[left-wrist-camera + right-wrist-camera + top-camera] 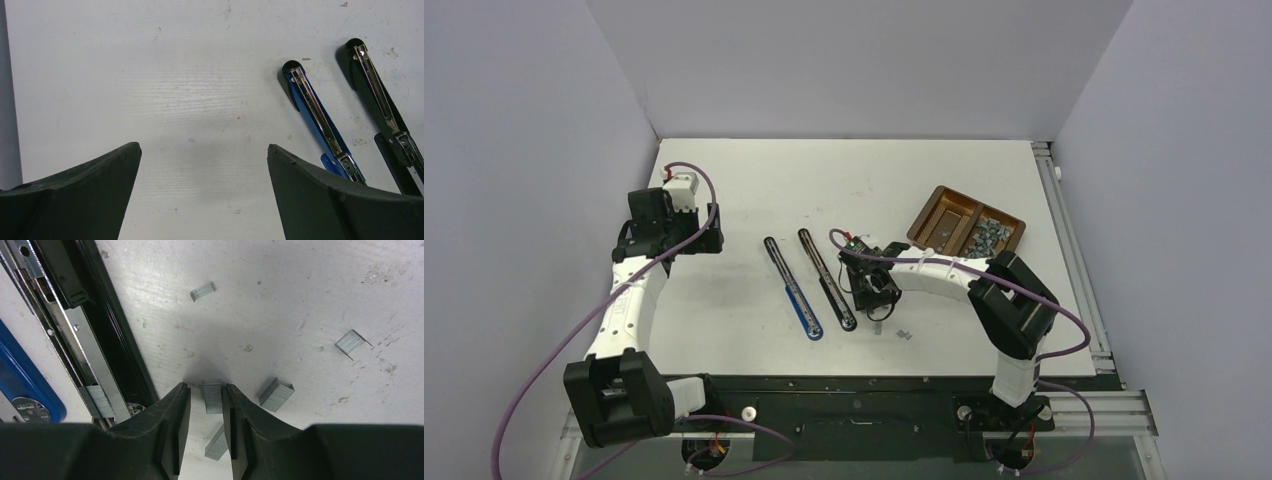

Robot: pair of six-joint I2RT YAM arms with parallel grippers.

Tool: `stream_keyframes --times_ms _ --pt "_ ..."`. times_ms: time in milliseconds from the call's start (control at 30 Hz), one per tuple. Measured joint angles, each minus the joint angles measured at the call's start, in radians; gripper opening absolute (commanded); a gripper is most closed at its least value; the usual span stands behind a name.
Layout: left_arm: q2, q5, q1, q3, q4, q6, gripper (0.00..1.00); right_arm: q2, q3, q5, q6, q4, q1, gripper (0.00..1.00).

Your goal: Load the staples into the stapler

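A black stapler [826,279] and a blue stapler [792,287] lie opened flat side by side on the white table. In the right wrist view the black stapler's channel [75,335] holds a staple block [100,401]. My right gripper [879,300] points down just right of it. Its fingers [206,386] stand narrowly apart around a small silver staple block [212,397] on the table, which lies against the right finger with a gap to the left one. Other staple blocks [276,394] lie close by. My left gripper [202,150] is wide open and empty, left of the blue stapler [320,117].
A brown two-compartment tray [939,212] at the back right holds many staples [989,236]. Loose staple blocks [904,334] lie near the front edge. More lie further off in the right wrist view [202,291], and another sits under the right finger [217,442].
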Motion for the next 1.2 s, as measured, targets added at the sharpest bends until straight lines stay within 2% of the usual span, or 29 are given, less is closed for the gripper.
stream_keyframes --times_ms 133,233,300,900,1200 --pt "-0.002 0.0 0.0 0.0 0.0 0.0 0.96 0.002 0.002 0.005 -0.013 -0.005 0.0 0.25" --pt "-0.002 0.0 0.0 0.0 0.0 0.0 0.96 0.004 0.005 0.013 -0.022 -0.012 0.0 0.12" --pt "-0.002 0.0 0.0 0.0 0.0 0.0 0.96 0.005 0.006 0.021 -0.026 -0.018 0.0 0.09" --pt "-0.002 0.004 0.0 0.0 0.0 0.0 0.96 0.007 0.085 0.082 -0.043 -0.105 0.0 0.09" --pt "0.005 0.013 0.0 0.0 0.0 -0.004 0.96 -0.144 0.122 0.106 -0.045 -0.051 0.016 0.09"
